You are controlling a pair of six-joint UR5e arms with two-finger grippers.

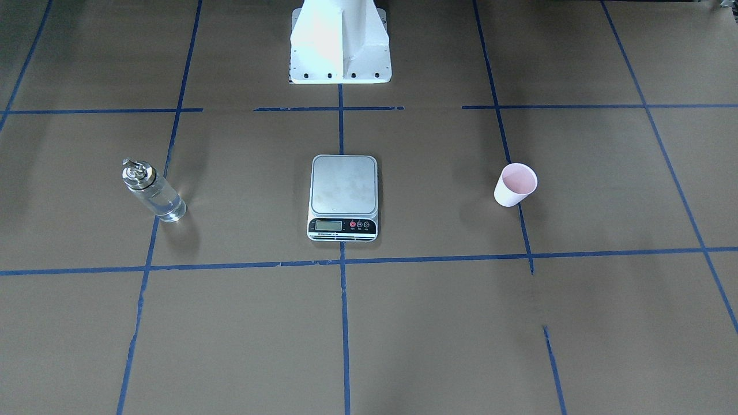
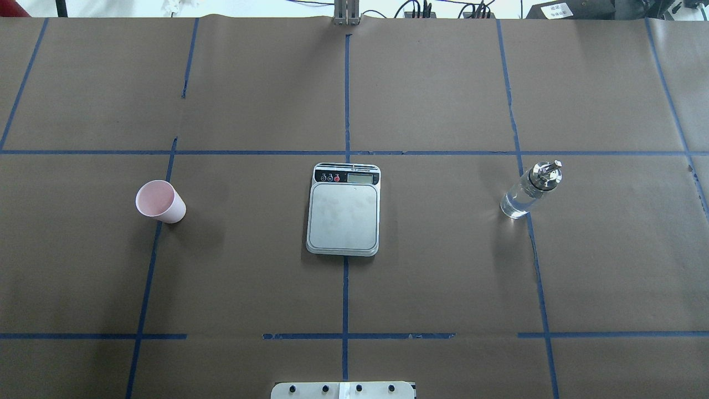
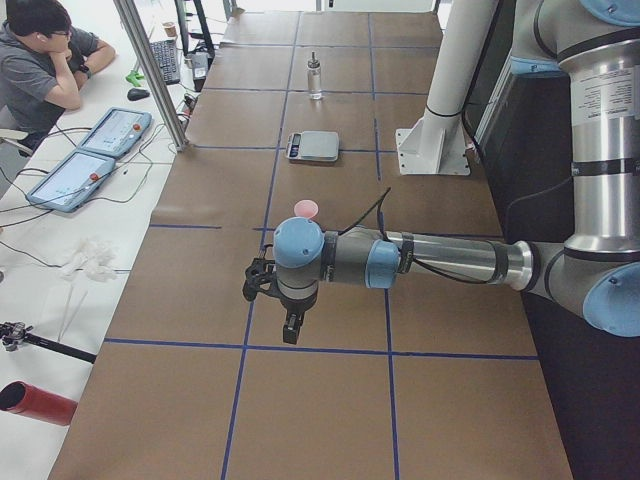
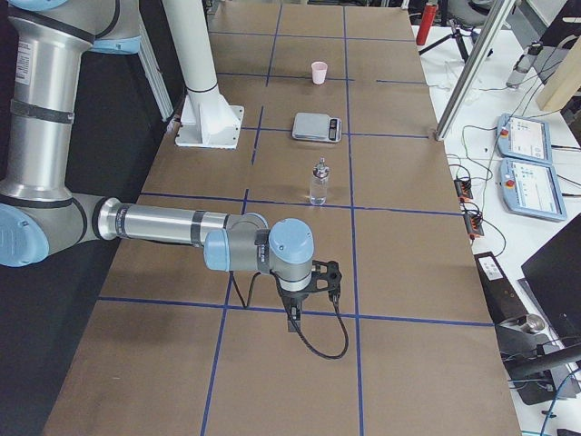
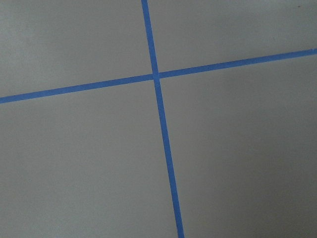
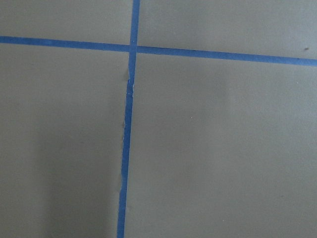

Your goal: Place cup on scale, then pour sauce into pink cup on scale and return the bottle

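Note:
The pink cup [image 1: 516, 185] stands upright on the brown table, on my left side, and shows in the overhead view [image 2: 160, 201]. The scale [image 1: 344, 193] lies in the middle with its silver platform bare [image 2: 344, 213]. The clear glass bottle [image 1: 153, 191] with the silver pourer cap stands upright on my right side [image 2: 529, 189], with clear sauce in it. My left gripper [image 3: 291, 326] hangs over the table short of the cup [image 3: 306, 208]. My right gripper [image 4: 292, 318] hangs short of the bottle [image 4: 319, 182]. I cannot tell whether either gripper is open or shut.
Blue tape lines [image 2: 345, 100] divide the brown table into squares. The white robot base [image 1: 340, 43] stands behind the scale. Both wrist views show only bare table and tape. A person sits at a side desk with tablets [image 3: 85, 165].

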